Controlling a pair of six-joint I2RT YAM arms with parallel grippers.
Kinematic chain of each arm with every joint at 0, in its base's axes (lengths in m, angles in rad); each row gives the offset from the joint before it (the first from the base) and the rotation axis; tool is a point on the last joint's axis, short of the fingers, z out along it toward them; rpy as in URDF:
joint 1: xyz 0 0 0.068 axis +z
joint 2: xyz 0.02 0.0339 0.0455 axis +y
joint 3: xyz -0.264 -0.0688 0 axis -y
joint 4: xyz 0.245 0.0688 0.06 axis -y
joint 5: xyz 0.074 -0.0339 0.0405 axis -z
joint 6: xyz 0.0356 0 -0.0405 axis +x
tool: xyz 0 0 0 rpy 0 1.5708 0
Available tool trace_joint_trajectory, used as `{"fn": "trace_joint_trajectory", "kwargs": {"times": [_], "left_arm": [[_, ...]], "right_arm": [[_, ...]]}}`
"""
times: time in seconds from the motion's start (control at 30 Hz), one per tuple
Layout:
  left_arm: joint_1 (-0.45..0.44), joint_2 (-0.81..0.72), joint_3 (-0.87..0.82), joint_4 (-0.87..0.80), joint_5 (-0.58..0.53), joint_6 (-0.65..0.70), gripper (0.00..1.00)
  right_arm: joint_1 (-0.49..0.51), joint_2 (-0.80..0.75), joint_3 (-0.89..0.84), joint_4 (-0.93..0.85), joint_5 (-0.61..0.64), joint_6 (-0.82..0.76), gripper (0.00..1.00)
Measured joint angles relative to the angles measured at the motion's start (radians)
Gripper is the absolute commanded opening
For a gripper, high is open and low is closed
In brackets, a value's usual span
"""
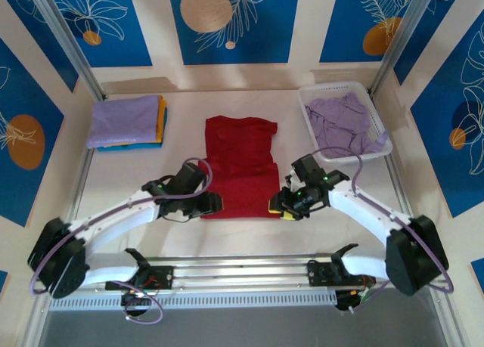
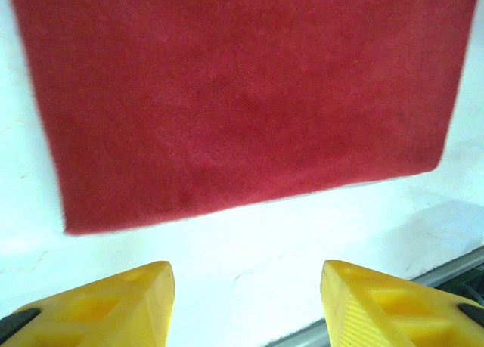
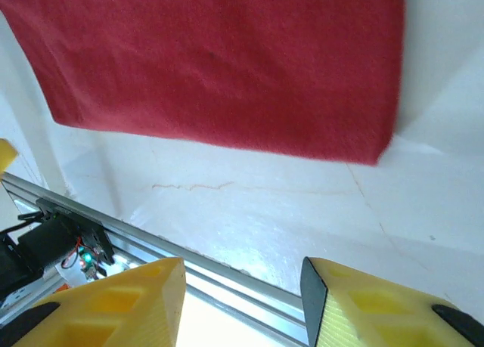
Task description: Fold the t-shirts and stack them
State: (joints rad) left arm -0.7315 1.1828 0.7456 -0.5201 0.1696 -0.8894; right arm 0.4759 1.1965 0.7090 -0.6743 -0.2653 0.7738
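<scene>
A dark red t-shirt (image 1: 240,165) lies flat mid-table, its sides folded in to a long rectangle; its hem fills the top of the left wrist view (image 2: 242,97) and the right wrist view (image 3: 227,67). My left gripper (image 1: 212,204) hovers at the hem's near left corner, open (image 2: 247,305), with bare table between the yellow fingers. At the near right corner my right gripper (image 1: 281,208) is open too (image 3: 242,302), holding nothing. A folded stack (image 1: 127,122), lavender over orange-yellow and blue shirts, sits back left. Crumpled lavender shirts (image 1: 344,124) fill the basket.
The white lattice basket (image 1: 311,119) stands at the back right. A metal rail (image 1: 242,267) runs along the table's near edge, close under both grippers. Blue patterned walls close in the sides and back.
</scene>
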Motion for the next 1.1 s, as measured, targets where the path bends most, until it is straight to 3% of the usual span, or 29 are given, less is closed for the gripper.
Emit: {"fn": "trace_joint_trajectory", "kwargs": {"times": [0.3, 0.73, 1.1], "left_arm": [[0.035, -0.043, -0.065, -0.088, -0.032, 0.007, 0.47], [0.042, 0.152, -0.076, 0.031, -0.018, 0.034, 0.33], [0.042, 0.21, -0.053, 0.022, -0.038, 0.07, 0.37]], "right_arm": [[-0.081, 0.036, -0.042, -0.013, 0.014, -0.006, 0.45], [-0.115, 0.266, -0.034, 0.073, -0.019, -0.078, 0.38], [-0.116, 0.356, 0.023, 0.126, -0.05, -0.095, 0.3]]}}
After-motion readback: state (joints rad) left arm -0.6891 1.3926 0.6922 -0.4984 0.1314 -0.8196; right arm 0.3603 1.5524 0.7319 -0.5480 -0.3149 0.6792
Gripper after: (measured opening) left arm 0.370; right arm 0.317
